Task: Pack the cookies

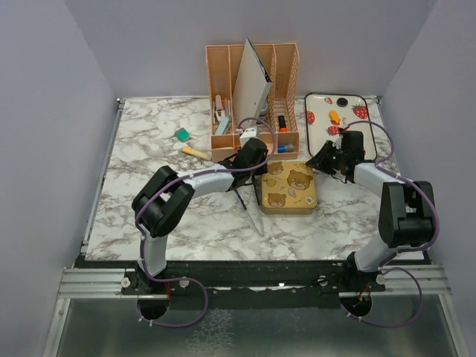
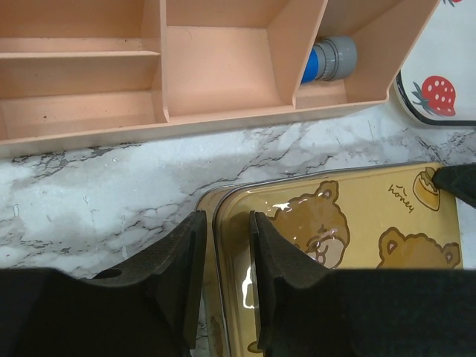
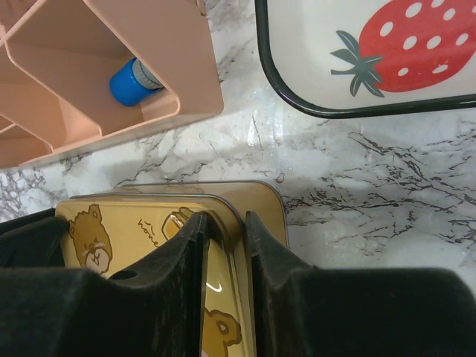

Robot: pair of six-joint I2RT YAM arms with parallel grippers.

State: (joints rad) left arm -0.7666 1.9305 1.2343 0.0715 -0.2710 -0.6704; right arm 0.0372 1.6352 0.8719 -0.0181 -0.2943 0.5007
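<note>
Found, in the overhead view only, a small green block [image 1: 182,134] and a yellow stick [image 1: 195,152] on the white, grey-veined marble tabletop [image 2: 111,186], left of the left gripper [image 2: 225,223]. Saw its matte black pads astride the left rim of the glossy yellow rectangular tin with brown bear prints [image 2: 357,223]. Could not tell whether they pinched the rim or merely bracketed it. Beyond those jaws, made out the smooth peach plastic organiser [image 2: 216,74], with a blue-capped grey cylinder [image 2: 327,61] in its rightmost bay. Found the right gripper [image 3: 224,219] likewise astride the tin's right rim, its grip equally undecidable. Right of and beyond those jaws, saw the white, black-rimmed tray with strawberry prints [image 3: 297,44]. Only from overhead picked out the orange-yellow cookies [image 1: 335,117] on it, apart from both jaws and too small to count.
</note>
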